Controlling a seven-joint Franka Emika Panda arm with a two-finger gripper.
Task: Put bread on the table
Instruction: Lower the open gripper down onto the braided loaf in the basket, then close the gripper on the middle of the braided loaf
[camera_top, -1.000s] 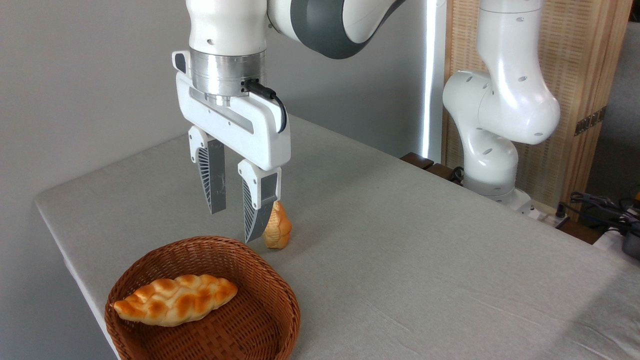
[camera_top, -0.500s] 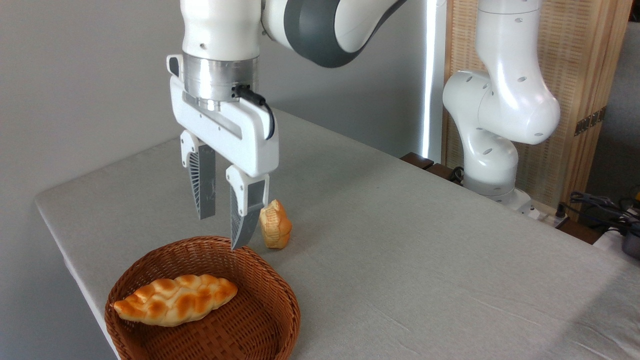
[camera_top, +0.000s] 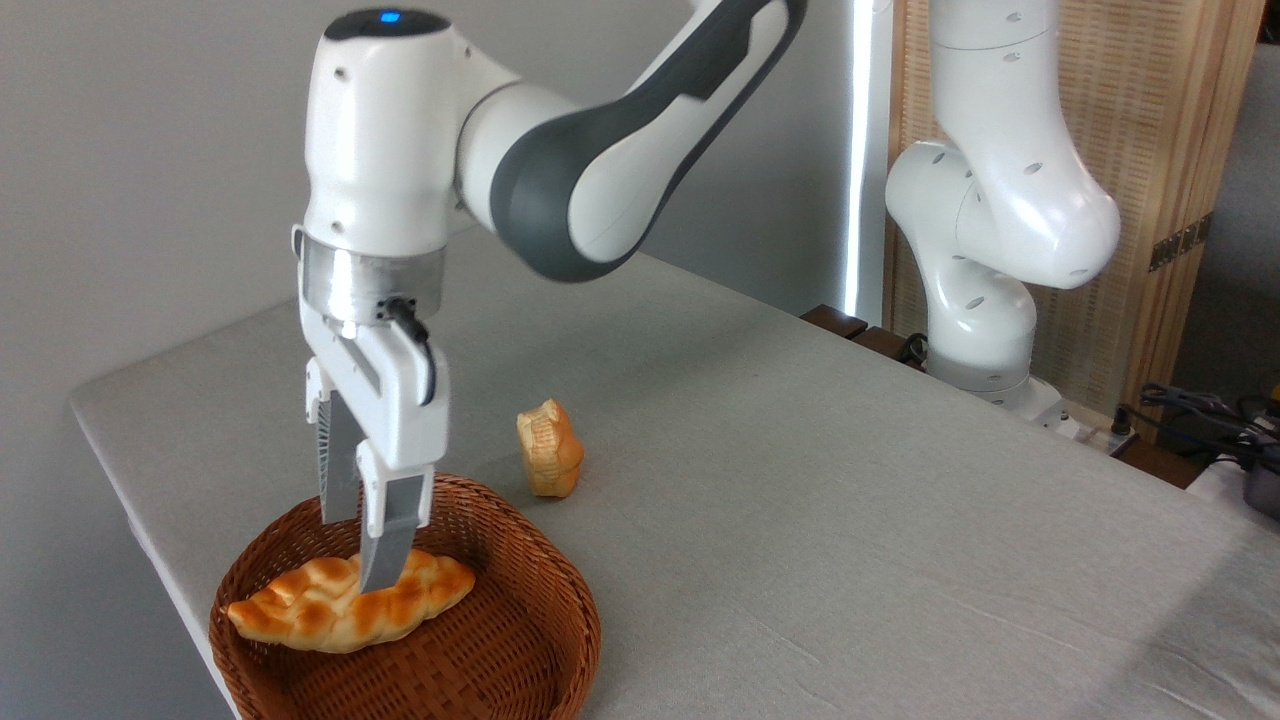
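Inside the wicker basket (camera_top: 520, 640), the tool (camera_top: 358, 553) has come down from beside the small bread piece (camera_top: 550, 450); its open fingers are still above the braided loaf (camera_top: 300, 612), not clamped.

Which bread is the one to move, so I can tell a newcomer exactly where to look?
Start at the round brown wicker basket near the front left corner of the grey table. Lying inside it, under the claw, is the bread: a long braided golden-orange loaf tapered at both ends. The small stubby bread piece stands on the cloth outside the basket.
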